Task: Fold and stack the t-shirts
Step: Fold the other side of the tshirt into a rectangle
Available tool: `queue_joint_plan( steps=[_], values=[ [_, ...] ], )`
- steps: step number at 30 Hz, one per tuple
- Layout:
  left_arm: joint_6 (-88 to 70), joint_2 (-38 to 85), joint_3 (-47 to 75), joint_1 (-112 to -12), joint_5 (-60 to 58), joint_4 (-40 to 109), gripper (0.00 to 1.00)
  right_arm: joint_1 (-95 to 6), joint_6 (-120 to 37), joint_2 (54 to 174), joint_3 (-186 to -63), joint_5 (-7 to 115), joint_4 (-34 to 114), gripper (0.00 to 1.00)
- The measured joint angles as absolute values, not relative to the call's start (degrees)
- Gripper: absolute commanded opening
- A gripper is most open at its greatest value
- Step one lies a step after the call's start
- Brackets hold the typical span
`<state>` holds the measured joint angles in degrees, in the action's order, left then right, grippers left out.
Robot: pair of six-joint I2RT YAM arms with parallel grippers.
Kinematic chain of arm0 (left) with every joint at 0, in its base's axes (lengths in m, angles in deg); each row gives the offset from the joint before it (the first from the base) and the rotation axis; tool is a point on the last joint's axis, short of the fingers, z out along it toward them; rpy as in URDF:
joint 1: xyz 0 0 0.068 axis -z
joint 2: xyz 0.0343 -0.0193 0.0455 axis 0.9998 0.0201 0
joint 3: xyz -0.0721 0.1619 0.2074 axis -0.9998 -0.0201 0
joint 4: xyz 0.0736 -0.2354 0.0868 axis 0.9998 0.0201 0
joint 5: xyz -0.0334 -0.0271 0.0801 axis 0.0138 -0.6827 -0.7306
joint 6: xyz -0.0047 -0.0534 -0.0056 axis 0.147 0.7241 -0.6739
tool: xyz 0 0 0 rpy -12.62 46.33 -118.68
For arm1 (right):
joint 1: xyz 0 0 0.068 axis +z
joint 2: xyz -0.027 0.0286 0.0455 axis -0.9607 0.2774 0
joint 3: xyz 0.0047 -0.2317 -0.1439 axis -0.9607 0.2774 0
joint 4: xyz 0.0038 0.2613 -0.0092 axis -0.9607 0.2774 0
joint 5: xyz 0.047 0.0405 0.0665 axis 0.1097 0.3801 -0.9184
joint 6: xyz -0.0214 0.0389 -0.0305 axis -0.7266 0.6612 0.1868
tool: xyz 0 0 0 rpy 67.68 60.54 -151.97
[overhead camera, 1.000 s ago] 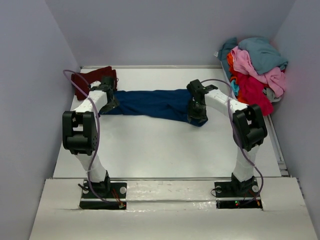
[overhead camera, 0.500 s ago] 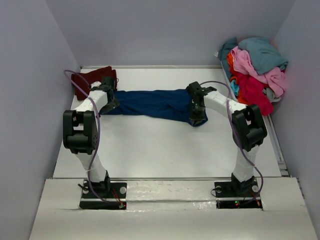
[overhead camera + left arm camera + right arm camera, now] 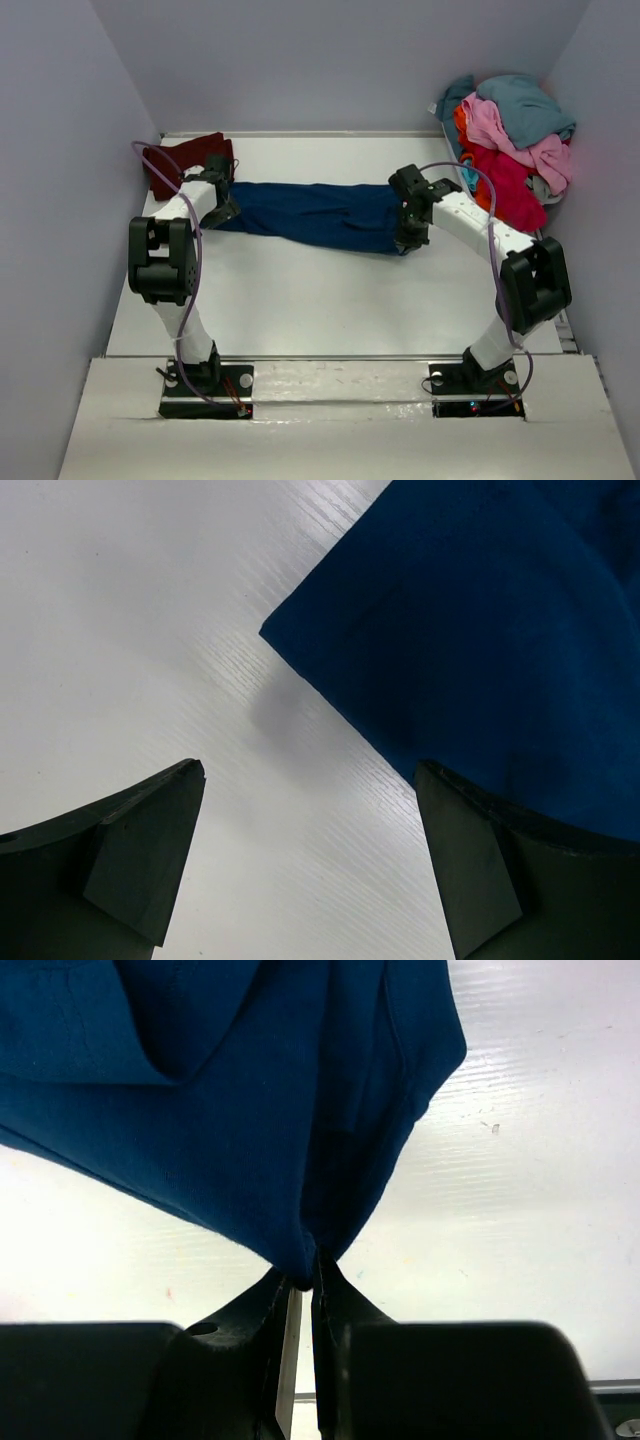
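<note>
A navy blue t-shirt (image 3: 315,212) lies stretched in a long band across the middle of the table. My right gripper (image 3: 405,238) is shut on its right end, and in the right wrist view the blue cloth (image 3: 250,1110) hangs pinched between the fingertips, lifted off the table. My left gripper (image 3: 222,212) stands open over the shirt's left end. In the left wrist view a corner of the blue cloth (image 3: 470,650) lies by the right finger (image 3: 470,870), with bare table between the jaws. A dark maroon t-shirt (image 3: 185,158) lies at the far left corner.
A heap of t-shirts (image 3: 510,135) in teal, pink, red and orange fills a basket at the back right. Grey walls close the table (image 3: 330,300) on the left, back and right. A rail runs along the right edge (image 3: 558,300).
My right gripper has shut on the shirt's right end and moved right and slightly to the front with it, dragging the cloth to the right. The right arm's elbow swung right. The left gripper stayed open in place.
</note>
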<state>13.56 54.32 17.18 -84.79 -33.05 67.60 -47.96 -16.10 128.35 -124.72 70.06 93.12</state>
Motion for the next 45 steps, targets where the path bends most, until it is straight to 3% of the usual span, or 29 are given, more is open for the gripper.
queue_joint_plan(
  steps=[22,28,31,38,45],
  values=[
    [11.97,54.32,17.2,-84.79,-34.14,67.69,0.99,-48.7,-12.69,128.18,-119.98,72.96,96.22,0.19],
    [11.97,54.32,17.2,-84.79,-34.62,67.8,0.99,-49.1,-12.48,127.7,-120.02,72.42,96.13,0.32],
    [11.88,54.32,17.22,-84.79,-34.64,67.8,0.99,-49.16,-12.67,127.94,-121.09,71.04,96.33,0.32],
    [11.64,54.34,17.75,-84.79,-34.95,67.86,0.99,-48.75,-14.53,135.06,-130.75,67.67,94.95,0.32],
    [11.64,55.17,17.92,-84.79,-35.01,68.21,0.99,-47.22,-15.86,142.78,-132.83,63.76,93.05,0.32]
  ],
)
